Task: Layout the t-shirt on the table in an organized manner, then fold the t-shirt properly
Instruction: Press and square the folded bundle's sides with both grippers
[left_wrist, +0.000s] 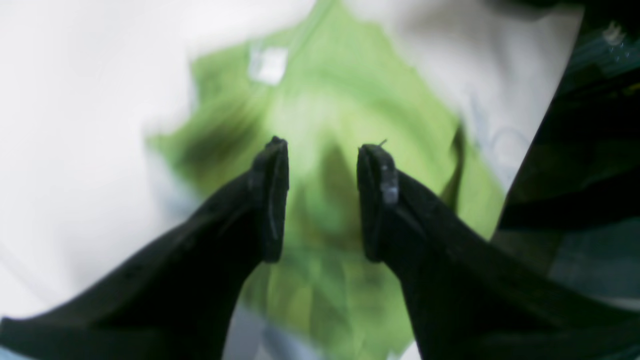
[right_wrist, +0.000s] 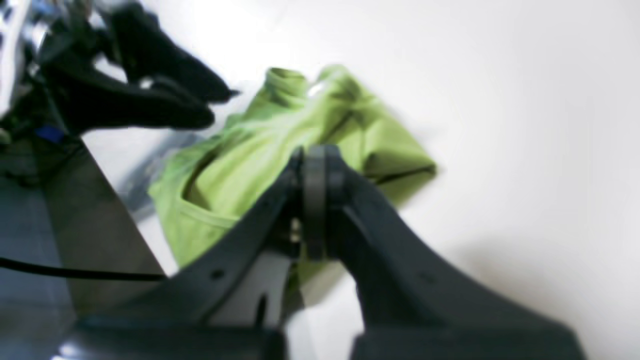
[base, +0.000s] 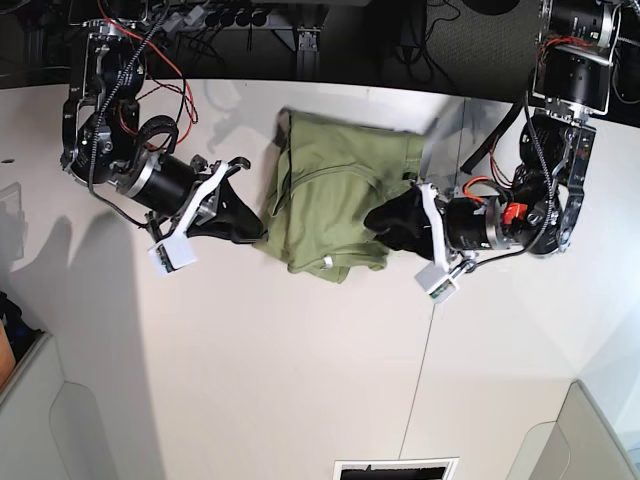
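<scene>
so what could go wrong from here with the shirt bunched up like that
The t-shirt lies crumpled in layers, so the open left gripper above it may pinch several layers at once and drag the heap instead of spreading it. The right gripper, its fingers shut at the shirt's edge, could pull against the left. The cloth also lies near the table edge and could slip off.

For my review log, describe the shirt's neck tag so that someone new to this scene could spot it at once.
Start at the white table and find the t-shirt, a rumpled olive-green heap between the two arms. In the left wrist view, the neck tag is a small white patch on the cloth beyond the open left gripper. It is the only white mark on the green fabric.
</scene>
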